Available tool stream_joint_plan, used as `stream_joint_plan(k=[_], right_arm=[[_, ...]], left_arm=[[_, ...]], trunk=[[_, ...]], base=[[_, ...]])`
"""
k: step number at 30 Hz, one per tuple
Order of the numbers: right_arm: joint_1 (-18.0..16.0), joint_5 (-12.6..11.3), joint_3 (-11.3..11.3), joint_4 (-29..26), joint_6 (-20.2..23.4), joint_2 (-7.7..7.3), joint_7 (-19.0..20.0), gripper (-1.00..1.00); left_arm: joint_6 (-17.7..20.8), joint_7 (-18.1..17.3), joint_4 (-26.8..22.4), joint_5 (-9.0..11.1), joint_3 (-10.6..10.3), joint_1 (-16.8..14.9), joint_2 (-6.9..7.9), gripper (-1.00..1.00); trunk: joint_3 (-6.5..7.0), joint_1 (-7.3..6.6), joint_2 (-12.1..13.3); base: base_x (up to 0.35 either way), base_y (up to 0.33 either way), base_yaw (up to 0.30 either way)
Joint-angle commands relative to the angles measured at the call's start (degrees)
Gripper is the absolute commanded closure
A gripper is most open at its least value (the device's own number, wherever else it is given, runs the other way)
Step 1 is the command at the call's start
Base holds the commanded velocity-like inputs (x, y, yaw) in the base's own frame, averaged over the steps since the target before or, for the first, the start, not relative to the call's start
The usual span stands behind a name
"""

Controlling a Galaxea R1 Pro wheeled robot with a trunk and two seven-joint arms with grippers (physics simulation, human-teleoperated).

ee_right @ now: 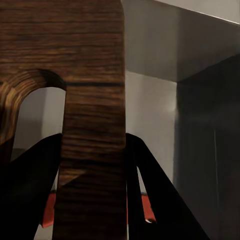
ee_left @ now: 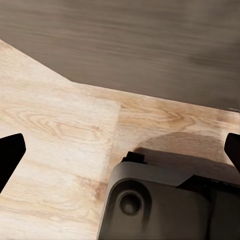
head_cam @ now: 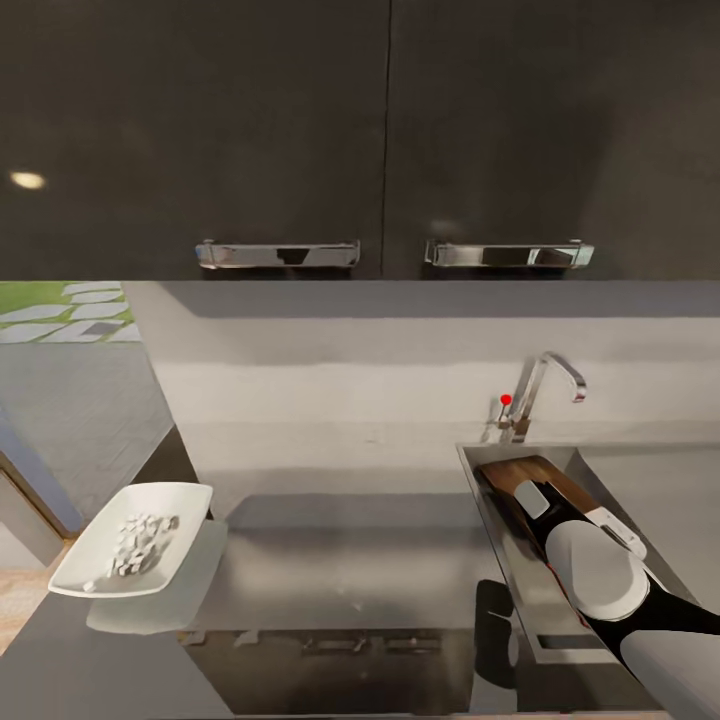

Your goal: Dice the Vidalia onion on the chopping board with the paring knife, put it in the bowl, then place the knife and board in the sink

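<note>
On the head view I see the grey countertop [head_cam: 340,560] under 2 dark wall cabinets [head_cam: 380,130] with chrome handles. The white bowl [head_cam: 132,538] sits at its left end with pale diced onion [head_cam: 140,545] heaped inside. At the right, the sink [head_cam: 500,520] lies below the chrome tap [head_cam: 545,385] with its red knob. My right arm [head_cam: 600,580] reaches down into the basin, where the dark chopping board [head_cam: 525,480] leans tilted.

On the left wrist view, the left gripper [ee_left: 122,150] stands wide with nothing between its fingertips, over a light wooden floor [ee_left: 60,130] and the robot's dark base [ee_left: 165,205].

On the right wrist view, the right gripper [ee_right: 92,170] clamps the board beside its slot handle hole, the steel sink wall behind. Something reddish shows low behind the fingers; I cannot tell what.
</note>
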Motion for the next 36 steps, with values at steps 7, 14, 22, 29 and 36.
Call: stream_joint_plan(k=[7,14,22,29,36], right_arm=[[-0.1,-0.44,-0.13,0.19,-0.16,0.02,0.13,-1.0],[-0.09,-0.44,-0.16,0.19,-0.16,-0.06,0.11,-1.0],[-0.09,-0.42,-0.19,0.05,-0.16,-0.15,0.07,-1.0],[-0.1,-0.46,-0.2,-0.55,-0.04,-0.19,-0.05,-1.0],[-0.13,-0.52,0.52,-9.63,10.05,0.17,3.21,-1.0]], left_arm=[[-0.3,0.13,0.22,0.28,-0.49,-0.11,-0.05,-1.0],[-0.3,0.13,0.22,0.28,-0.49,-0.11,-0.05,-1.0],[-0.3,0.13,0.25,0.28,-0.49,-0.11,-0.05,-1.0],[-0.3,0.13,0.27,0.28,-0.49,-0.11,-0.05,-1.0],[-0.3,0.13,0.25,0.28,-0.49,-0.11,-0.1,-1.0]], trunk=[[-0.15,0.05,-0.12],[-0.15,0.05,-0.12],[-0.15,0.05,-0.12],[-0.15,0.05,-0.12],[-0.15,0.05,-0.12]], base=[[0.0,0.0,0.0],[0.0,0.0,0.0],[0.0,0.0,0.0],[0.0,0.0,0.0],[0.0,0.0,0.0]])
